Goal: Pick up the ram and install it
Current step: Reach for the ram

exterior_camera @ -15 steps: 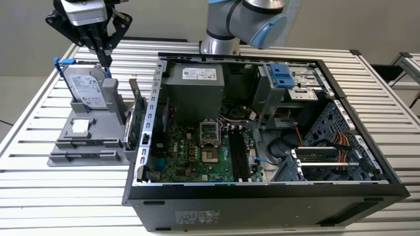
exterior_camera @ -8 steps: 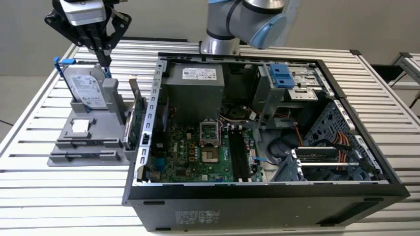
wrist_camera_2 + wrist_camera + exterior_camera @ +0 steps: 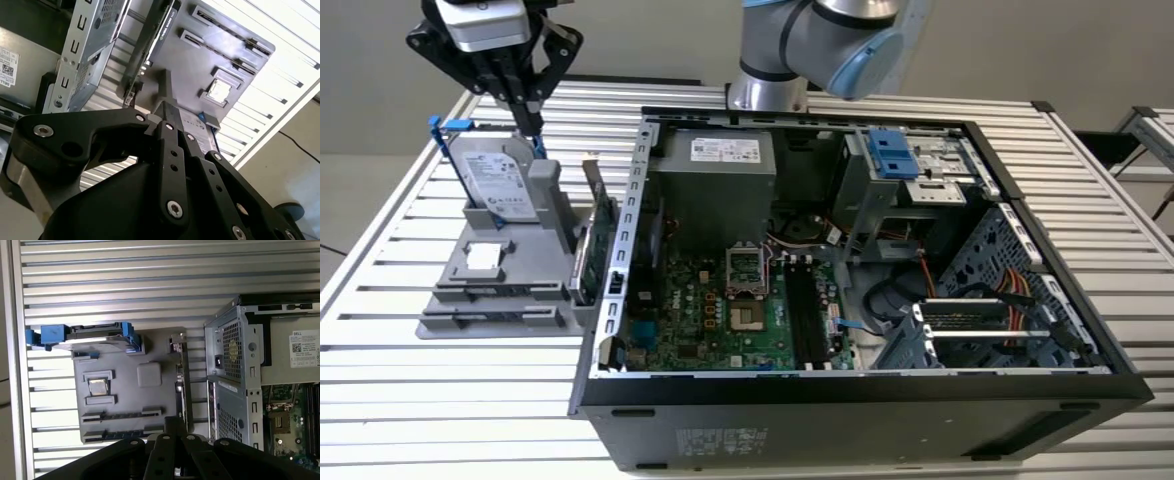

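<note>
The ram looks like the thin bluish strip (image 3: 122, 434) lying in the outermost slot of the grey holder (image 3: 150, 400). I cannot make it out in the exterior view. My gripper (image 3: 531, 125) hangs above the holder's back end (image 3: 547, 190), just over the top of the silver hard drive (image 3: 500, 175). Its fingers are pressed together and shut, with nothing between them. In both wrist views the fingertips (image 3: 174, 422) point down at the holder. The black memory slots (image 3: 807, 315) sit on the motherboard inside the open computer case (image 3: 854, 400).
A green expansion card (image 3: 594, 250) stands on edge between the holder and the case wall (image 3: 630, 200). The hard drive has blue clips (image 3: 52, 334). The slatted table (image 3: 400, 400) extends beyond the holder towards the exterior view's left and front.
</note>
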You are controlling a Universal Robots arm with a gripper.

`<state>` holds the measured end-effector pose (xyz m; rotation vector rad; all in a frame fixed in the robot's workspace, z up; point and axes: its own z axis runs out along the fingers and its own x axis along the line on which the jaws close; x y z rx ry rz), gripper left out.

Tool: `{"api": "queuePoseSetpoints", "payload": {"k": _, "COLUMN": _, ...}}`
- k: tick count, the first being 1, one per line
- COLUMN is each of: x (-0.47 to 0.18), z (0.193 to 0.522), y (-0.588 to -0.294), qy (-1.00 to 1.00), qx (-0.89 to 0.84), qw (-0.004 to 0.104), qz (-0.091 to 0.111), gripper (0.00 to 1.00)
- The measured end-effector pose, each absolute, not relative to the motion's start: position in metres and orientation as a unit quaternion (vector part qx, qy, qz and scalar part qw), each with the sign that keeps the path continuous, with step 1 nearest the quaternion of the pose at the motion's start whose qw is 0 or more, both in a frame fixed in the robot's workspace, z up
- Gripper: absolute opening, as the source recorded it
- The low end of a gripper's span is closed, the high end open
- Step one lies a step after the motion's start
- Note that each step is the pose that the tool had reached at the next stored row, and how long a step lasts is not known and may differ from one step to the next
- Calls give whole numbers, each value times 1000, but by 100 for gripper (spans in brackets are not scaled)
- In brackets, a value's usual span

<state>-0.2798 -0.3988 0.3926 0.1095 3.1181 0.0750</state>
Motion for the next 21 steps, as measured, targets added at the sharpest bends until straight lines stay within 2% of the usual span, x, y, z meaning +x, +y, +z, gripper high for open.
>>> {"api": "queuePoseSetpoints", "payload": {"k": 21, "x": -289, "z": 393, "y": -399, "qy": 999, "qx": 35, "qw": 10, "qz": 24, "gripper": 0}}
